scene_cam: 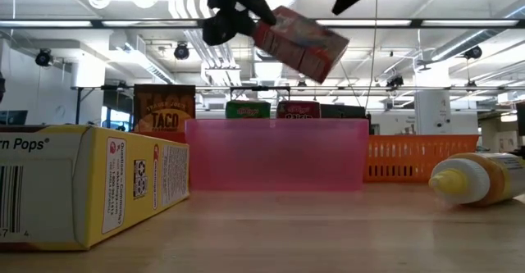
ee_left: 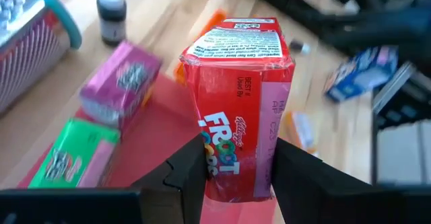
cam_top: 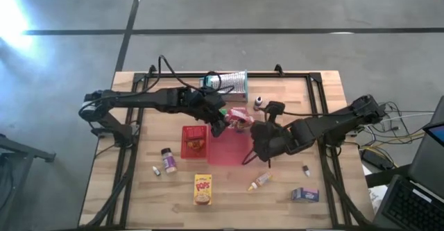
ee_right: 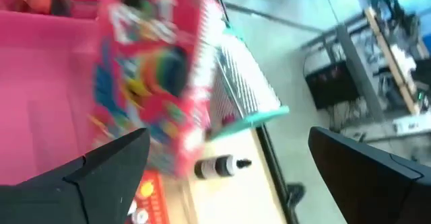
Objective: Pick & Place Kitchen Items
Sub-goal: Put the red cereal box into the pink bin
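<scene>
Left gripper (ee_left: 232, 173) is closed on the red cereal box (ee_left: 239, 103), fingers pressed to its two side faces. In the low view the box hangs tilted in the air above the pink tray (scene_cam: 276, 154), touching nothing below. In the high view this gripper sits near the centre of the counter (cam_top: 139, 196), with the box at about 12 o'clock of the pink tray.

Right gripper (ee_right: 222, 177) has its fingers spread wide and holds nothing. It faces the red box and the pink tray, so it sits just at 3 o'clock of the held box in the high view.

Judged progress: partway, with much left.
- Seemingly placed: a pink box (ee_left: 118, 83) and a green box (ee_left: 71, 157), lying on the pink tray surface under the left gripper; whether they rest fully inside I cannot tell. The red tray (cam_top: 195, 141) at 9 o'clock of the pink one holds something brownish.
- In hand: the red cereal box, not yet set down.
- Loose on the counter: the yellow box (cam_top: 202, 189) at 6 o'clock, a small jar (cam_top: 168, 159) at 8 o'clock, a squeeze bottle (cam_top: 260, 182) at 5 o'clock, a blue box (cam_top: 304, 195) further out at 4 o'clock, and a dark dropper bottle (cam_top: 259, 103) at 1 o'clock beside the metal grater (cam_top: 232, 82).

Next step, likely: lower the red box into the pink tray.
</scene>
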Motion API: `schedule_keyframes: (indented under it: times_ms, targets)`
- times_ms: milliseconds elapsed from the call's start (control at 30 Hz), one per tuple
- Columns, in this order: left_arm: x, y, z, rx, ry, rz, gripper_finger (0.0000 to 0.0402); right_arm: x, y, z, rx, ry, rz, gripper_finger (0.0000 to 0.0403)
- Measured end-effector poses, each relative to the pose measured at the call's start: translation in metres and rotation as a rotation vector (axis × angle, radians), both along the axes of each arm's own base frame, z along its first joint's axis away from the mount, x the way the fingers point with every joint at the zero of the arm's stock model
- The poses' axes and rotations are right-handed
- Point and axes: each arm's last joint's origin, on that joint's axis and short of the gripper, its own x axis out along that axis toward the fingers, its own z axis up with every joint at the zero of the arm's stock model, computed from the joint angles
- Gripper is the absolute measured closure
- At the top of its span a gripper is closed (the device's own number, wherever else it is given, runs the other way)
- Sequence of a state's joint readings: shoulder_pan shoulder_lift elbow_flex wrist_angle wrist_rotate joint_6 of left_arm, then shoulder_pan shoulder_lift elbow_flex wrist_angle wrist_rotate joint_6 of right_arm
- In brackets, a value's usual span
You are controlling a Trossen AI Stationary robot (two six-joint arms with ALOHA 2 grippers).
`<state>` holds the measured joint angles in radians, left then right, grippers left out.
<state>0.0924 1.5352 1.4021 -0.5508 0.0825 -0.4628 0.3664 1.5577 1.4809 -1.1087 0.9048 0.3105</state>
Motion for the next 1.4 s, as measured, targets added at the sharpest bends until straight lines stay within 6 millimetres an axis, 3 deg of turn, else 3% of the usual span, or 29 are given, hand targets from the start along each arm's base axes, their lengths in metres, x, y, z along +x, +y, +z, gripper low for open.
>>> schedule_keyframes:
  times_ms: [233,500,633,1033,1400]
  targets:
    - [-0.009,-0.005,-0.007,0.089,0.132,-0.117,0.0254,-0.029,-0.011,0.001,0.045,0.007,-0.164,0.0003]
    - [-0.013,-0.026,0.015,0.299,0.153,-0.307,0.0269,-0.044,-0.018,0.005,0.034,-0.093,-0.273,0.0003]
    - [-0.014,-0.031,0.017,0.36,0.194,-0.342,0.0273,-0.049,-0.021,0.005,0.034,-0.095,-0.277,0.0003]
    - [0.025,-0.025,0.002,0.493,0.627,-0.371,0.0274,-0.058,-0.029,-0.008,0.034,-0.084,-0.317,0.0003]
    - [0.046,-0.025,-0.007,0.471,0.716,-0.378,0.0274,-0.065,-0.034,-0.019,0.051,-0.045,-0.337,0.0003]
